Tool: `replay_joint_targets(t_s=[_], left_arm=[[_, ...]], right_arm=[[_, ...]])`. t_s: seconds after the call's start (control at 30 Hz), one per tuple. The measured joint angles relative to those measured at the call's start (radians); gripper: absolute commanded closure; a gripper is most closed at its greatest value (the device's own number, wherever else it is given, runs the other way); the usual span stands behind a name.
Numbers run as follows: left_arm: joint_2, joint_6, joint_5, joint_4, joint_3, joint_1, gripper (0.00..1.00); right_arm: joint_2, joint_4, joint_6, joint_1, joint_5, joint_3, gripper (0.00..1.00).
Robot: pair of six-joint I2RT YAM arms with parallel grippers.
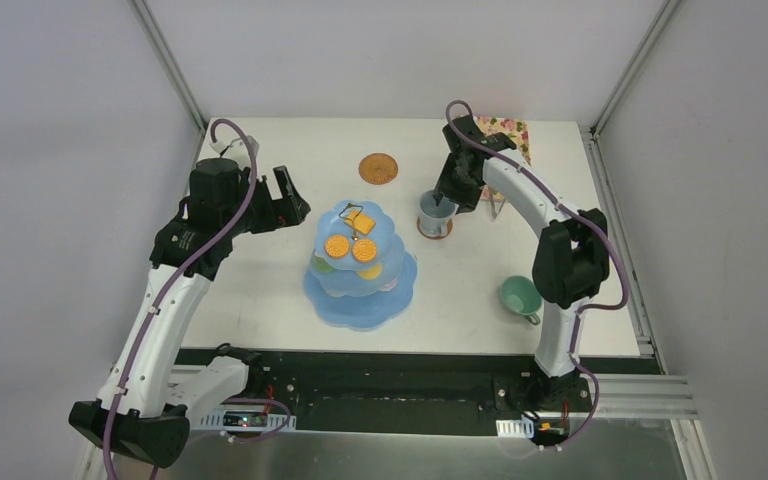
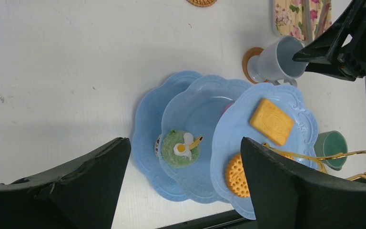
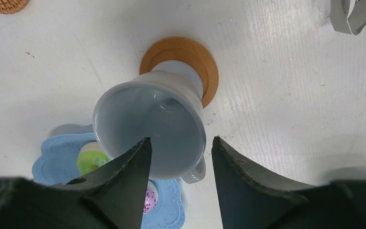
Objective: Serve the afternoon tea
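Note:
The light-blue three-tier stand (image 1: 360, 270) sits mid-table with orange biscuits (image 1: 337, 246) on its top tier. A grey-blue cup (image 1: 432, 210) stands upright on a brown coaster (image 3: 181, 52). My right gripper (image 3: 179, 140) is open over the cup's rim: one finger is over the cup's inside, the other outside by the handle, with a gap on both sides. The left gripper (image 2: 181, 143) hovers open, left of the stand and above it, holding nothing. A green donut (image 2: 181, 149) lies on a lower tier. The green cup (image 1: 520, 296) is at the front right, and a second coaster (image 1: 379, 168) lies at the back.
A floral tray (image 1: 505, 135) lies at the back right corner behind the right arm. Metal tongs (image 3: 352, 16) lie on the tray. Grey walls close in the table on the left, the back and the right.

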Motion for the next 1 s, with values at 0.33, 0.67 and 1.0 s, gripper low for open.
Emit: replay_joint_targets(t_s=[0.33,0.67,1.0], left_arm=[[0.004,-0.04,-0.01,0.004,0.003,0.0,0.11],[0.004,-0.072,-0.026,0.011,0.003,0.0,0.11],[0.004,-0.1,-0.026,0.034,0.003,0.0,0.12]], right_arm=[[0.004,0.023,-0.031,-0.008,0.0,-0.025,0.72],[0.007,0.026,-0.059,-0.003,0.008,-0.027,0.91],[0.007,0.024,-0.093,0.004,0.031,-0.015,0.94]])
